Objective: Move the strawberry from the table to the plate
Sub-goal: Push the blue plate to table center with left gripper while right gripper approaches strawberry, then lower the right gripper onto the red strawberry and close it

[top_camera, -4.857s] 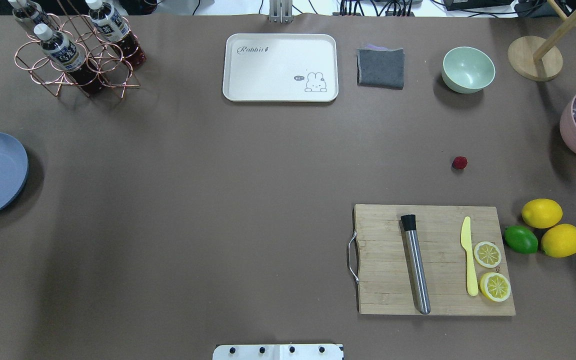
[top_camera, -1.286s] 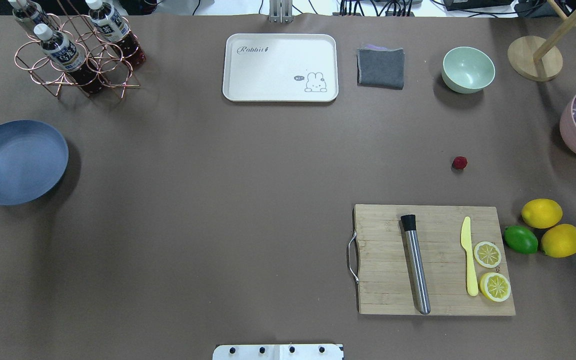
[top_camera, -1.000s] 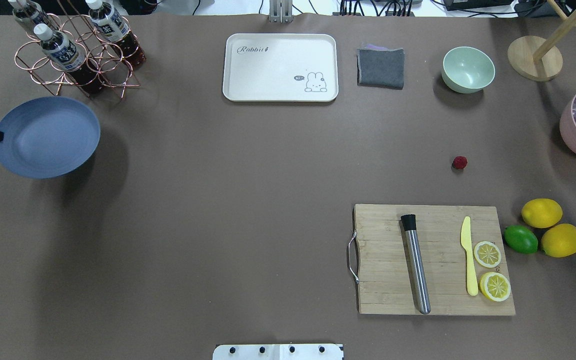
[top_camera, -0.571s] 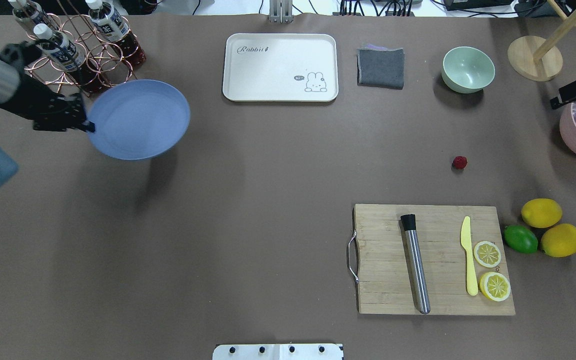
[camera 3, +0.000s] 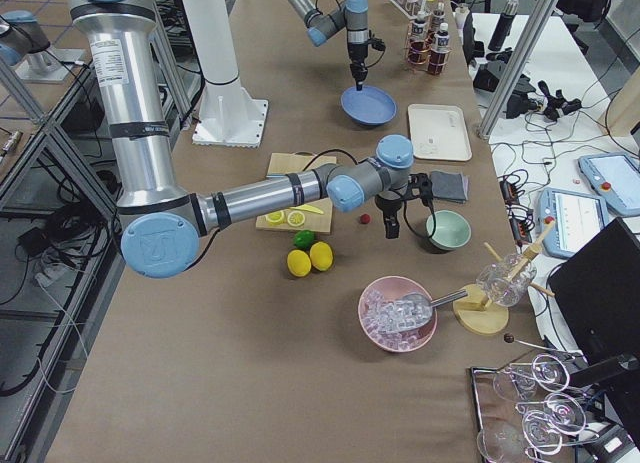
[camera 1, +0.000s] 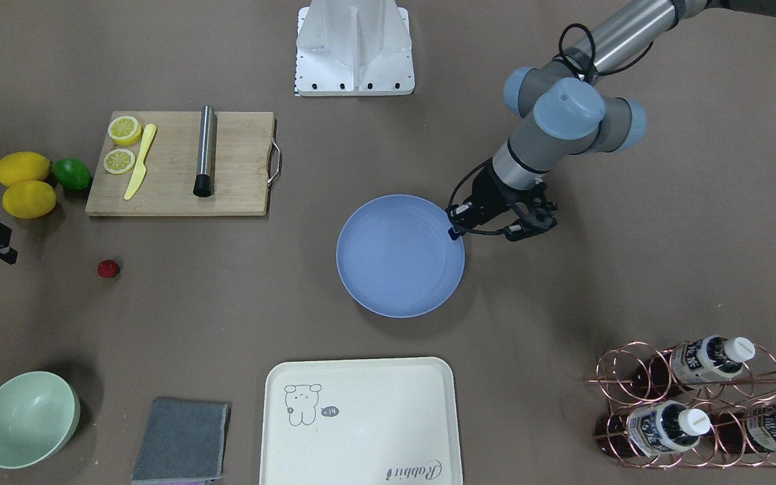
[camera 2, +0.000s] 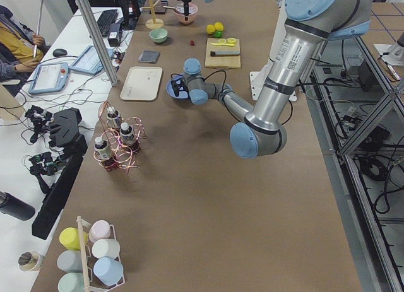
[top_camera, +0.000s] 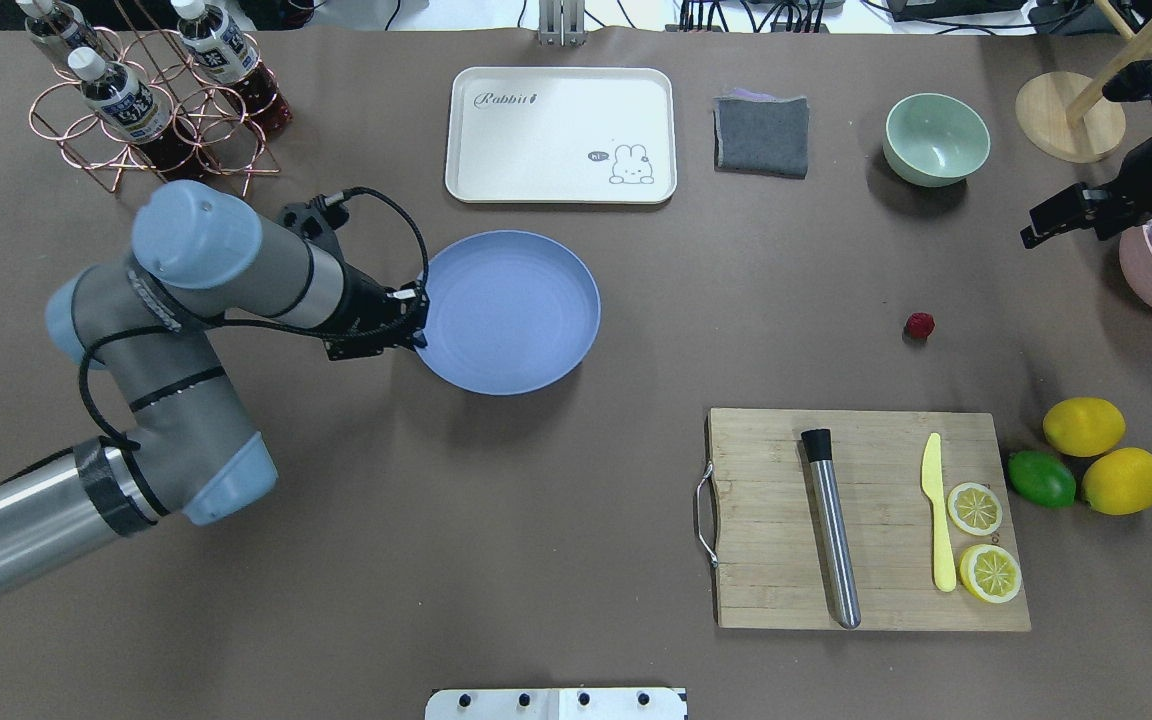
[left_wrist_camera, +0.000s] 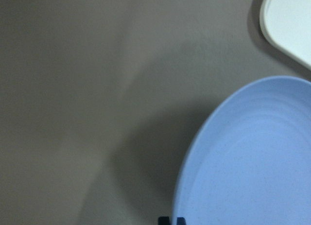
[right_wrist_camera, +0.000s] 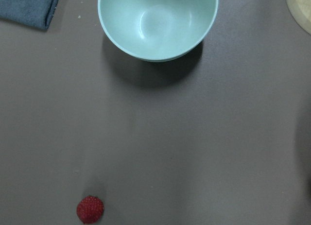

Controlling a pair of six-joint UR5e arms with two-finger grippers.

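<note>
The strawberry [top_camera: 920, 325] [camera 1: 108, 269] [right_wrist_camera: 90, 209] is a small dark-red berry lying alone on the brown table [top_camera: 636, 480], just beyond the cutting board. The blue plate [top_camera: 511, 312] [camera 1: 400, 256] [left_wrist_camera: 252, 166] hangs just above the table's middle, in front of the cream tray. My left gripper [top_camera: 416, 312] [camera 1: 455, 225] is shut on the plate's rim at its left side. My right gripper [top_camera: 1036, 232] [camera 1: 1, 248] is open and holds nothing. It hovers to the right of the strawberry and a little beyond it, well apart from it.
A wooden cutting board [top_camera: 766, 520] carries a steel muddler, a yellow knife and lemon slices. Two lemons and a lime [top_camera: 1041, 478] lie right of it. Along the far side stand a green bowl [top_camera: 936, 138], a grey cloth [top_camera: 761, 135], a cream tray [top_camera: 536, 150] and a bottle rack [top_camera: 151, 100].
My left arm has carried the plate from the table's left edge rightward to the middle. The right gripper has come in from the right edge toward the strawberry, which has not moved.
</note>
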